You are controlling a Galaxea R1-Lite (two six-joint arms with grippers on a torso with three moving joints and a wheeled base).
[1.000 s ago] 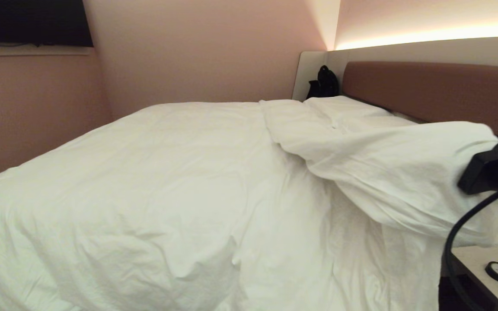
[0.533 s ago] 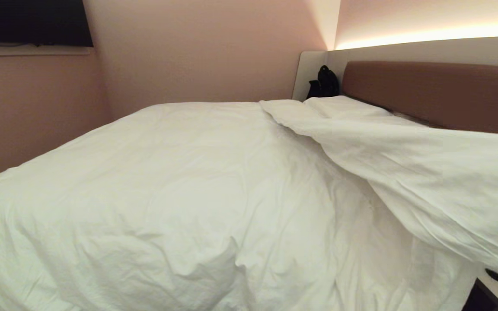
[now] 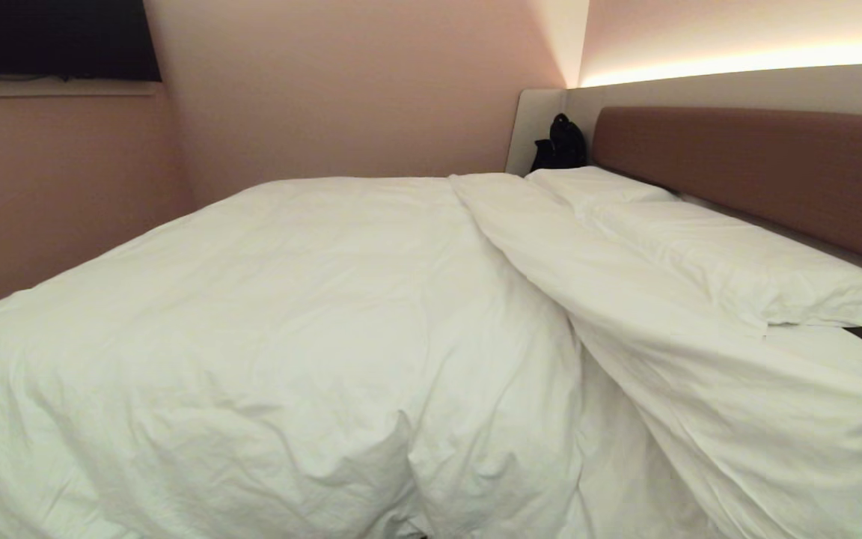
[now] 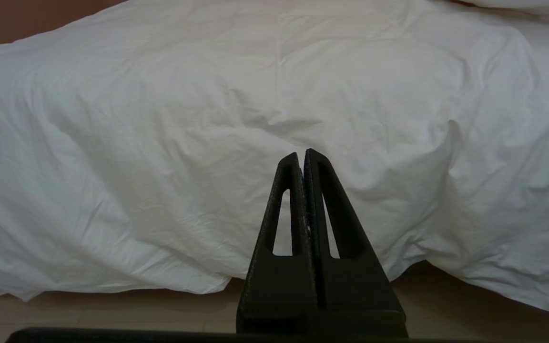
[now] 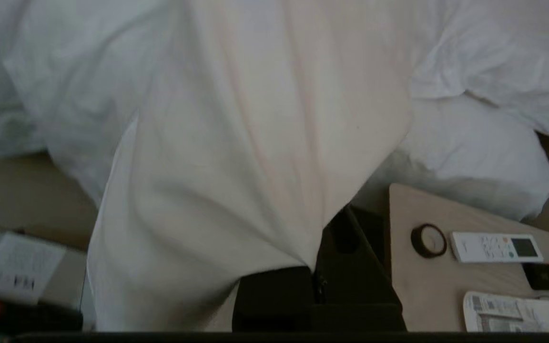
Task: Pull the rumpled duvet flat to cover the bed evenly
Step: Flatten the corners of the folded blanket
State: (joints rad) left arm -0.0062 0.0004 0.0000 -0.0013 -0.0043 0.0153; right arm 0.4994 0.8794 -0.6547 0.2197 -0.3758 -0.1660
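Right gripper [image 5: 320,271]: fingers pinched closed on a fold of the thick puffy white quilted duvet [image 3: 326,314]. In its wrist view the cloth drapes straight over the fingers and hides most of them. It's low at the far right edge of the head view, hidden under the duvet.

Left gripper [image 4: 303,162]: parked low, black fingers pressed together on nothing, pointing at the duvet's side overhang just ahead of it, not touching.

The duvet lies on the low double bed with the reddish-brown padded headboard [image 3: 760,165]. Bulk is spread over the mattress. One long flap runs diagonally from the far pillow end toward the right gripper, doubled over the rest and sloping off the near corner.

Key relation: the flap's long axis runs across the bed away from the right gripper, so the slack sits beyond the fingers toward the bed's far side. My read: next the right gripper opens and lets the duvet drop over the near side of the bed, by the pale wooden bedside table [image 5: 446,286] under and beside the gripper. Right arm is the one engaged; left is nearer the side hem only.

Risk: the small roll of black tape [image 5: 428,240] and white remote control [image 5: 493,247] sit just beside the gripper, so trailing cloth could sweep them.
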